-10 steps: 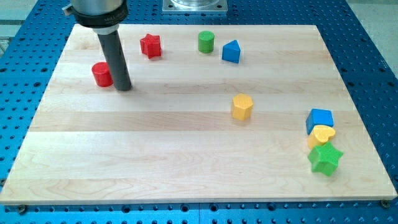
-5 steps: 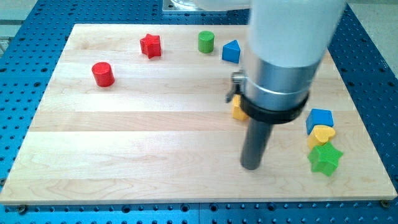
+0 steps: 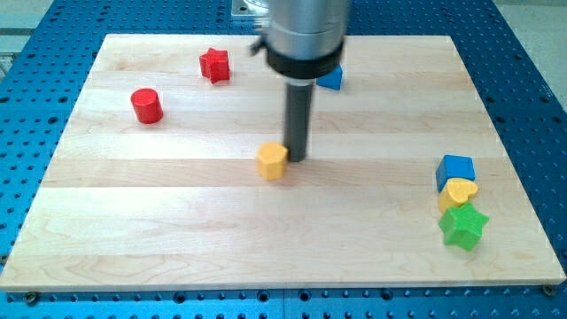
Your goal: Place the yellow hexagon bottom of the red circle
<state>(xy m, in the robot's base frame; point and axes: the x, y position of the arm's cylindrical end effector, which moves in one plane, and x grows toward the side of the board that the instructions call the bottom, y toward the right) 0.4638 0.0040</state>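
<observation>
The yellow hexagon (image 3: 272, 161) lies near the middle of the wooden board (image 3: 177, 230). My tip (image 3: 295, 158) is down on the board, touching the hexagon's right side. The red circle (image 3: 146, 105) stands at the upper left, well to the left of and above the hexagon. The arm's body hides the green block near the top middle.
A red star (image 3: 213, 65) sits at the top left. A blue triangle block (image 3: 333, 80) shows partly behind the arm. At the right edge a blue cube (image 3: 455, 168), a yellow heart (image 3: 459, 192) and a green star (image 3: 462, 226) sit in a column.
The yellow hexagon has slid left and slightly down from the right of centre. My tip went from beside the red circle to the lower right, then back left up against the hexagon.
</observation>
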